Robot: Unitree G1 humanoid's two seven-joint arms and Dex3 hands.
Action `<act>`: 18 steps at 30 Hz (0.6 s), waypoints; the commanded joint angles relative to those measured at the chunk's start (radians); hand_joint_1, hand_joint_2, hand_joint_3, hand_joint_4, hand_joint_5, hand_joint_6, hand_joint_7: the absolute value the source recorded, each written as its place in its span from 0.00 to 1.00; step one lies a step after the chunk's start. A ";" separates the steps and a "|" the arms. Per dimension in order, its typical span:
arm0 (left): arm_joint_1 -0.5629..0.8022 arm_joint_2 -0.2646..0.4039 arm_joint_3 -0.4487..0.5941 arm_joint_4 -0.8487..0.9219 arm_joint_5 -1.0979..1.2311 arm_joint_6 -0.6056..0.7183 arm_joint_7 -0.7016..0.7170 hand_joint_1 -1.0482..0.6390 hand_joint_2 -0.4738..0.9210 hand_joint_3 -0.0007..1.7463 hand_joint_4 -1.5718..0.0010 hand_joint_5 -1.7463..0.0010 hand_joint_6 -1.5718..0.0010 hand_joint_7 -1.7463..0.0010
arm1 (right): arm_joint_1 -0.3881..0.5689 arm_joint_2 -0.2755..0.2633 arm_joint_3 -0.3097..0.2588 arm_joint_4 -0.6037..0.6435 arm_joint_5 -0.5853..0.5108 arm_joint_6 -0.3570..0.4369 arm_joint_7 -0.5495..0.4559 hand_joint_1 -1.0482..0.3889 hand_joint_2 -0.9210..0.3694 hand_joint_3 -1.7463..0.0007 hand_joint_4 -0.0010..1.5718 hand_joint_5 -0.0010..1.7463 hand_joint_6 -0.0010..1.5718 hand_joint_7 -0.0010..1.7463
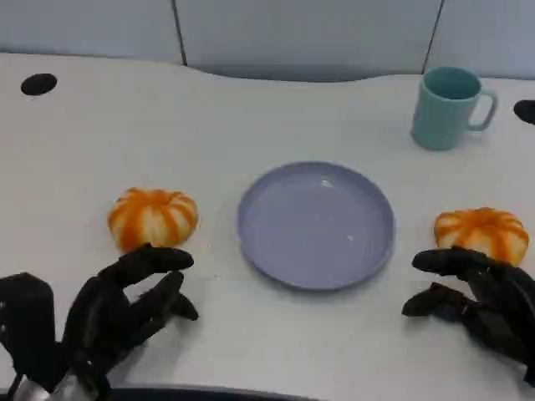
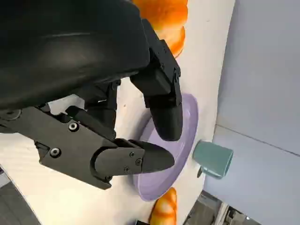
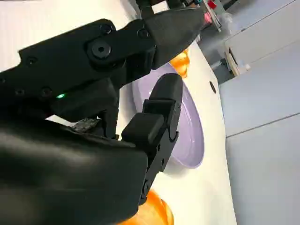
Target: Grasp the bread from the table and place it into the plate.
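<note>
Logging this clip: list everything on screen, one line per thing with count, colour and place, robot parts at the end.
Bread rolls: 2, orange with pale stripes; left roll left of the plate, right roll right of it.
Plate: 1, lavender, table centre, nothing on it.
Mug: 1, teal, upright, far right behind the plate.
Table: 1, white; dark round holes at its far edges.
Wall panels: pale grey, behind the table.
Left hand: black, open, just short of the left roll.
Right hand: black, open, beside the right roll.
</note>
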 commanded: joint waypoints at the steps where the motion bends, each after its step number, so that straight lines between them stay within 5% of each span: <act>1: 0.013 0.017 0.003 -0.007 0.003 -0.004 0.011 0.30 0.84 0.30 0.60 0.10 0.59 0.43 | 0.029 -0.006 0.004 0.013 -0.008 0.014 -0.012 0.44 0.00 0.98 0.44 0.61 0.57 0.26; 18: 0.014 0.024 -0.002 -0.011 0.002 0.021 0.004 0.30 0.86 0.27 0.60 0.11 0.60 0.43 | 0.032 -0.004 0.003 0.000 -0.004 0.020 -0.011 0.44 0.00 0.98 0.44 0.62 0.57 0.27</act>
